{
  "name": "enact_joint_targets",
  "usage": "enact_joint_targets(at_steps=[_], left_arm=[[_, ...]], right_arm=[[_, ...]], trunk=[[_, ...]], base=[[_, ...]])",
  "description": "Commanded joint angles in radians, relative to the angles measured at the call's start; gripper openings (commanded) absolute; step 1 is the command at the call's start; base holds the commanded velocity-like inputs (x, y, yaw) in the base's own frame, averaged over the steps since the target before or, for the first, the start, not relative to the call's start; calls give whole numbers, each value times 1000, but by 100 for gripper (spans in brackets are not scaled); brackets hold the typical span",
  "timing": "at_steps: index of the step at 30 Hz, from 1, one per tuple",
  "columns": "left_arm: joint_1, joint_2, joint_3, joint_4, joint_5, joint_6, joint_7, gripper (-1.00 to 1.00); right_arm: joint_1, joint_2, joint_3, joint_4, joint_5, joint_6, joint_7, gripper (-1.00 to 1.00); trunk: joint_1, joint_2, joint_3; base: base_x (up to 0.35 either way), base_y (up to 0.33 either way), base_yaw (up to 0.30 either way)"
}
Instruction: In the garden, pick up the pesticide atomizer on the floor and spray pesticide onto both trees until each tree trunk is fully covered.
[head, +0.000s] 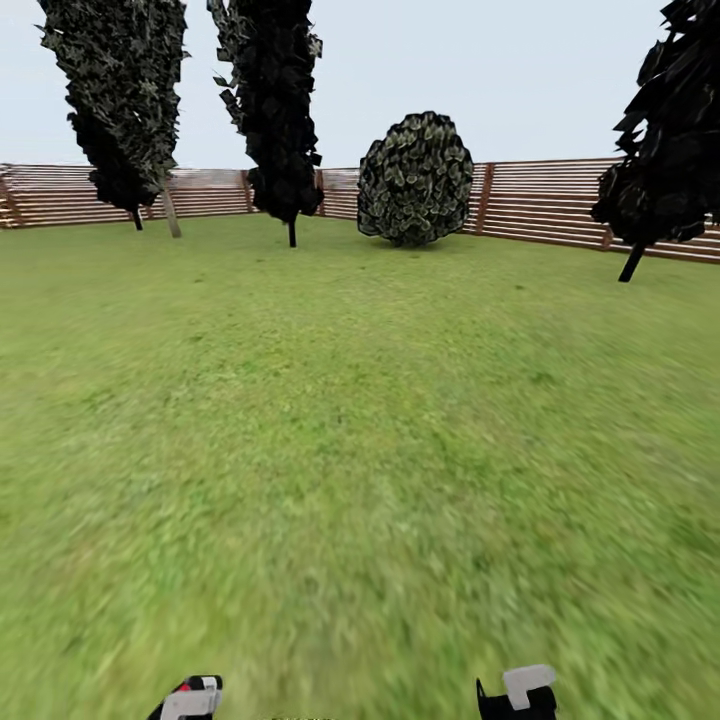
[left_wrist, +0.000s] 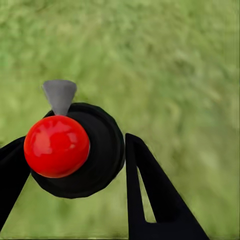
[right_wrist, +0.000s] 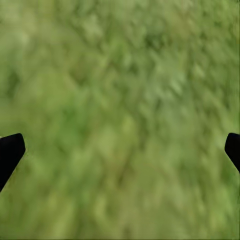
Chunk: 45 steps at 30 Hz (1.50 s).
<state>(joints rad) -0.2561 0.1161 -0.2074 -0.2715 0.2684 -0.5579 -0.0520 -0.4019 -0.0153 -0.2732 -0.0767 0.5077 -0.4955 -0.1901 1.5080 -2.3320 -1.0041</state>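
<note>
Stretching ahead in the head view, a wide green lawn (head: 360, 420) is being bordered by a brown slatted wooden fence (head: 560, 205), with black cone-shaped trees (head: 272, 100) and a round dark bush (head: 415, 180) before it. In the left wrist view, the small dark bottle with a round red top, the pesticide atomizer (left_wrist: 75, 150), is being gripped between the left gripper's (left_wrist: 75, 165) black fingers (left_wrist: 150, 190) above grass. In the right wrist view, the right gripper's (right_wrist: 120, 150) fingertips (right_wrist: 10, 150) are being held wide apart, empty, over grass.
</note>
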Motion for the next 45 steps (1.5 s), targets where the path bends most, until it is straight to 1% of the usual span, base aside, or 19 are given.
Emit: enact_joint_targets(at_steps=[1,7,20,28,33,45], left_arm=[[0,-2,-4,1,0,-1,0,-100],[0,-2,4,1,9,0,0,-100],[0,-4,2,1,11,-1,1,-100],[2,5,4,1,16,-18,2,-100],[15,5,4,-1,16,-20,1,-100],[17,2,3,1,14,-20,0,-100]], right_arm=[[0,0,0,0,0,0,0,100],[0,0,0,0,0,0,0,100],[0,0,0,0,0,0,0,100],[0,0,0,0,0,0,0,100],[0,0,0,0,0,0,0,100],[0,0,0,0,0,0,0,100]], trunk=[[0,0,0],[0,0,-3],[0,0,-8],[0,0,-11],[0,0,-13],[0,0,-17]], base=[[0,0,282],[0,0,282],[0,0,282],[0,0,282],[0,0,282],[0,0,282]])
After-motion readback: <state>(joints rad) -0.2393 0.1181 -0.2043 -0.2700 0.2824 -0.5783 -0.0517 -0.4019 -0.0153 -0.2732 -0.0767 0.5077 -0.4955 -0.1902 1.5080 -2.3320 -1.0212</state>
